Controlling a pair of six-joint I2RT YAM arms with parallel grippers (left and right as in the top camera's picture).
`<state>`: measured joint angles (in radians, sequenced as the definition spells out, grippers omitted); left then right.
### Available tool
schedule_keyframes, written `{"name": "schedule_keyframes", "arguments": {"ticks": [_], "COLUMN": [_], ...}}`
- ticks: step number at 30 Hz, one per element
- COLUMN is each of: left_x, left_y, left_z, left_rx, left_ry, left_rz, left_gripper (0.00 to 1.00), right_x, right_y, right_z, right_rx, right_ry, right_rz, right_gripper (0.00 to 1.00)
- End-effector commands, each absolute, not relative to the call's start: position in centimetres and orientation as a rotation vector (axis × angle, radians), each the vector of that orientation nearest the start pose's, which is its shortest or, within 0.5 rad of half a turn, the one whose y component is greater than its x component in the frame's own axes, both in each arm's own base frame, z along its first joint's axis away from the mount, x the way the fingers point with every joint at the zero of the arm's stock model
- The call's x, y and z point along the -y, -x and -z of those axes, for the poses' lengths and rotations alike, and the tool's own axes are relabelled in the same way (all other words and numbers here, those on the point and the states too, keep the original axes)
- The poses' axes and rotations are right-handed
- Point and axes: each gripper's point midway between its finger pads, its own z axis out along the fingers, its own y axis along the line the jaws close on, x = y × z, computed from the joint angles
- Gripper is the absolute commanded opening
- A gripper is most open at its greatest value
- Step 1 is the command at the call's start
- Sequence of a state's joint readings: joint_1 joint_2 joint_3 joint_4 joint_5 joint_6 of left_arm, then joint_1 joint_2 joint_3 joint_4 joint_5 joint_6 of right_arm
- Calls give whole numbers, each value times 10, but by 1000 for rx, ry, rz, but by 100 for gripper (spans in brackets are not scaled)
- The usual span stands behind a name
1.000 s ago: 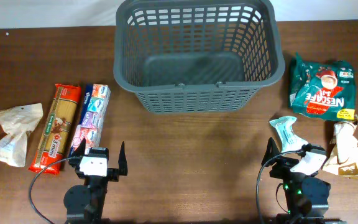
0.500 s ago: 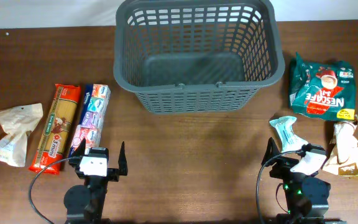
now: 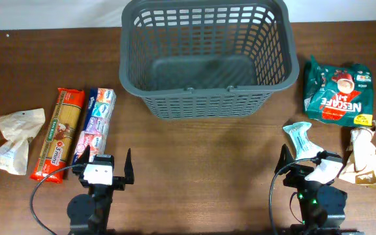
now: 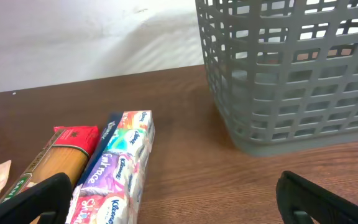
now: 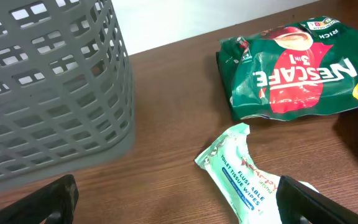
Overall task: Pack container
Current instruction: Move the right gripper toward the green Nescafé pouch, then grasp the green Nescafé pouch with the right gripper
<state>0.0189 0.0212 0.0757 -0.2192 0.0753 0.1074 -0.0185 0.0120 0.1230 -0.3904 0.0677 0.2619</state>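
Observation:
The container [image 3: 204, 101], a big dark grey lattice basket, stands at the back middle of the table with nothing inside it. Its wall also fills the upper right of the left wrist view [image 4: 291, 74] and the left of the right wrist view [image 5: 48, 81]. My left gripper [image 3: 105, 160] rests open near the front edge, just right of a Kleenex tissue pack [image 4: 114, 168]. My right gripper [image 3: 304, 162] is open too, with a pale green flushable wipes pack [image 5: 244, 174] lying on the table by its right finger. Neither gripper holds anything.
Left of the tissues [image 3: 96, 124] lie a red spaghetti packet [image 3: 59, 134] and a crumpled beige bag [image 3: 18, 140]. At the right are a green Nescafe bag [image 3: 339, 91] and a beige packet [image 3: 367, 160]. Bare brown tabletop [image 3: 201, 170] lies between the grippers and the basket.

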Motion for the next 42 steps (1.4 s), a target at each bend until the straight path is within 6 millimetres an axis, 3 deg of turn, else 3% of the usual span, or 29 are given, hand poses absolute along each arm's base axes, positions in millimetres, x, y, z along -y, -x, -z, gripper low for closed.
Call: {"name": "schedule_keyframes", "arguments": {"ticks": [1,5,8,10,13,17,20,24,28,34,42], "left_x": [11,11,12,12,12,5,-11,-22,-50,-97,-141], "left_y": [-240,-240,-239,-239,-238,-234,-238,-251,-269,-295,-322], "left_z": [-153,-153,-152,-153,-158,-148,-159,-173,-181,-208,-234], "left_rx": [-1717,-1717,-1720,-1718,-1723,-1836,-1896,-1953,-2040,-2080,-2058], "left_ry": [-136,-135,-141,-131,-71,-42,-31,-40,48,195,292], "left_rz": [-14,-15,-8,1,51,20,-102,-191,-285,-364,-382], "left_gripper": [99,99,99,99,99,99,99,99,99,99,99], "right_x": [17,14,-18,-29,-31,-31,-24,-8,10,-1,33], "right_y": [-228,-229,-228,-227,-227,-227,-232,-242,-263,-286,-317], "right_z": [-134,-134,-134,-135,-138,-142,-146,-171,-215,-270,-315], "right_rx": [-1823,-1823,-1843,-1852,-1842,-1854,-1907,-1971,-2158,-2400,-2422], "right_ry": [-315,-315,-256,-210,-201,-203,-241,-286,-223,-169,-288], "right_rz": [-101,-128,-349,-409,-424,-424,-376,-262,-48,-92,24], "right_gripper": [99,99,99,99,99,99,99,99,99,99,99]}}
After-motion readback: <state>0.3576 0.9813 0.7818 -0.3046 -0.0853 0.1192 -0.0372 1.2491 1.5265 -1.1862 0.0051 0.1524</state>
